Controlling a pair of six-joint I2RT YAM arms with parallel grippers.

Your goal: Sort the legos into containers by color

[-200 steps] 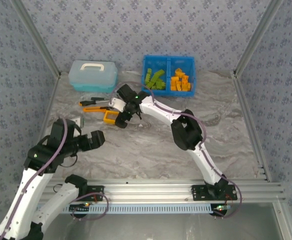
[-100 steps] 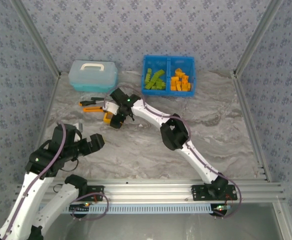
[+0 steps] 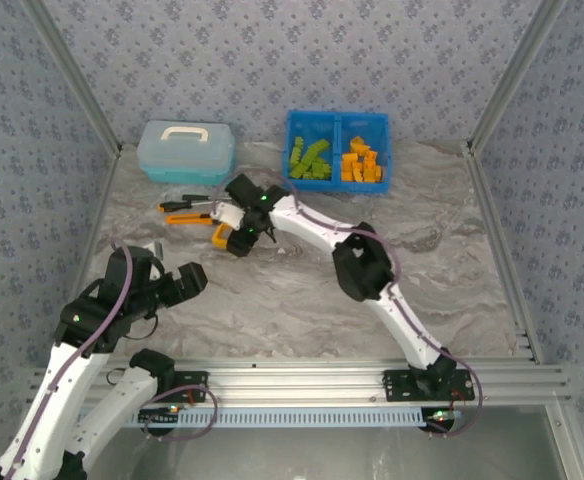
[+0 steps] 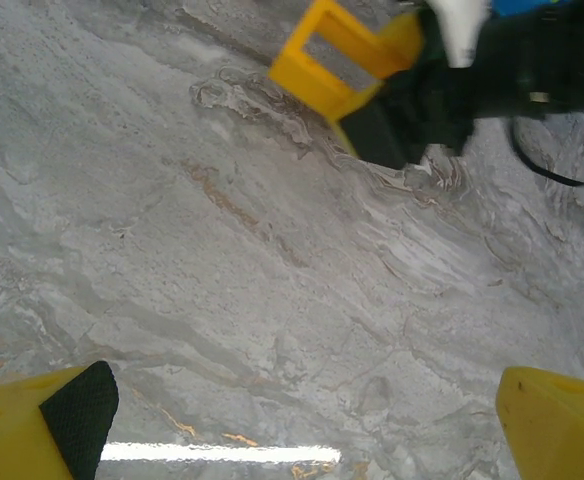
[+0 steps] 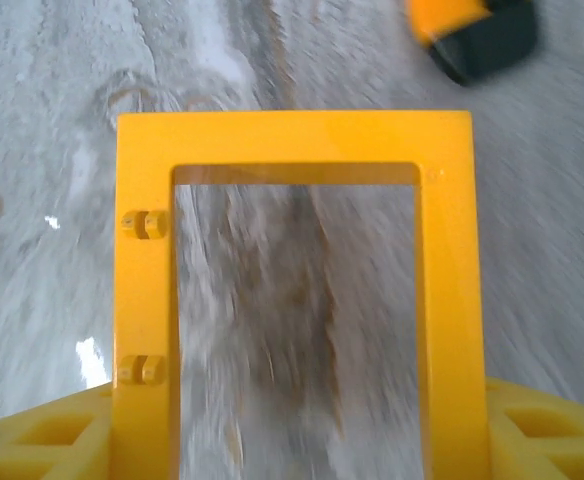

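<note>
Right hand (image 3: 240, 238): left of centre in the overhead view, closed on one short end of the orange frame piece (image 5: 292, 135). In the wrist view its yellow fingers (image 5: 537, 430) flank the frame's lower corners.
Frame piece: juts leftward from the hand, just beside the orange-and-black hand tool (image 3: 185, 212). Cannot tell whether it clears the table (image 3: 302, 290).
Left hand (image 4: 302, 430): lower left in the overhead view, spread wide, holding nothing, above bare table.
Blue tray (image 3: 289, 140): top centre. Green bricks (image 3: 309, 160) in left compartment, orange bricks (image 3: 362, 165) in right.
Step, as I judge it: carry the frame to the right compartment. No other loose brick spotted.
Risk one: grip is on one end only, so the frame may swivel or slip mid-swing.
Risk two: the long frame may catch the tray wall, or perch on the heaped orange bricks and tip into the green side.
Risk three: a low start could snag the hand tool.
</note>
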